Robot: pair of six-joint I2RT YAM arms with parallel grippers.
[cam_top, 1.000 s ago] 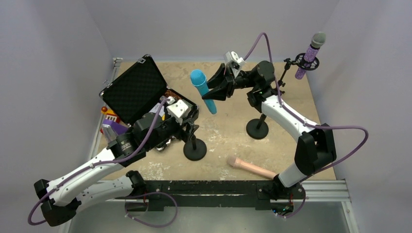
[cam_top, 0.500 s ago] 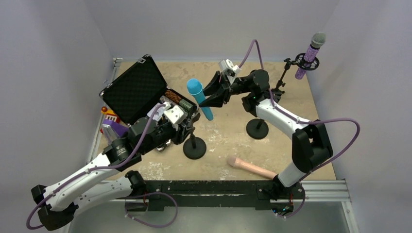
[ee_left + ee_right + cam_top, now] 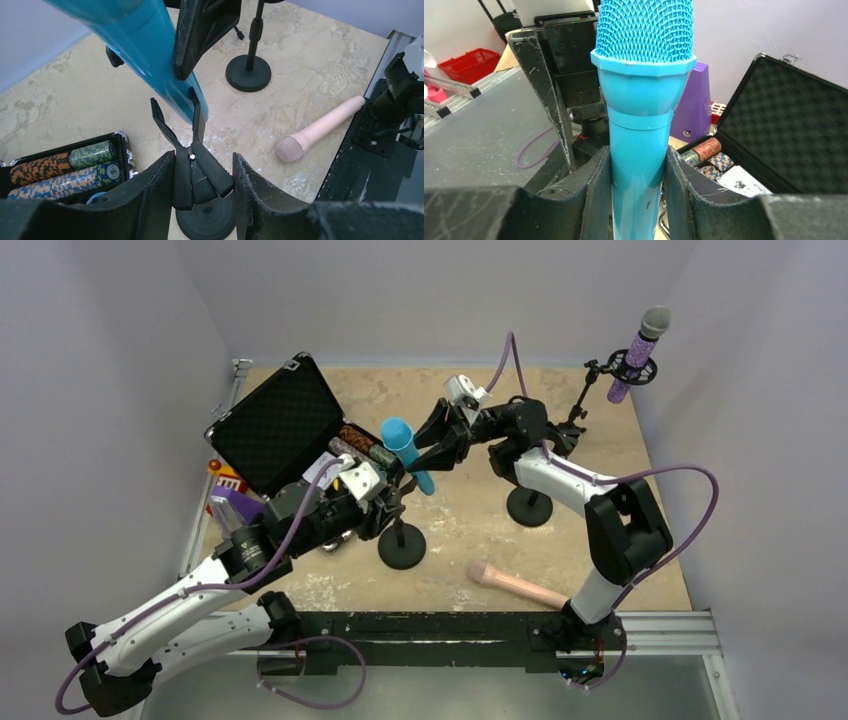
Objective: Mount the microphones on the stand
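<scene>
a: which microphones are seated? the purple microphone (image 3: pixel 636 352) stands upright in the clip of the far-right stand (image 3: pixel 598 375); that one reads as done.

b: and the blue microphone (image 3: pixel 408 453)? it is clamped between the fingers of the right gripper (image 3: pixel 432 453), head up and tilted; its lower end sits just at the forked clip (image 3: pixel 186 131) of the near stand (image 3: pixel 401 545); the left wrist view shows the tail touching or nearly touching the fork, not pressed in.

a: the left gripper (image 3: pixel 202 172)? its fingers stand on either side of the clip's base; whether they squeeze it or merely flank it cannot be told.

b: what is left? seating the blue one; then the pink microphone (image 3: pixel 518 585), lying flat on the table (image 3: pixel 470 515) near the right arm's base.

a: so roughly one of three finished, the second under way.
</scene>
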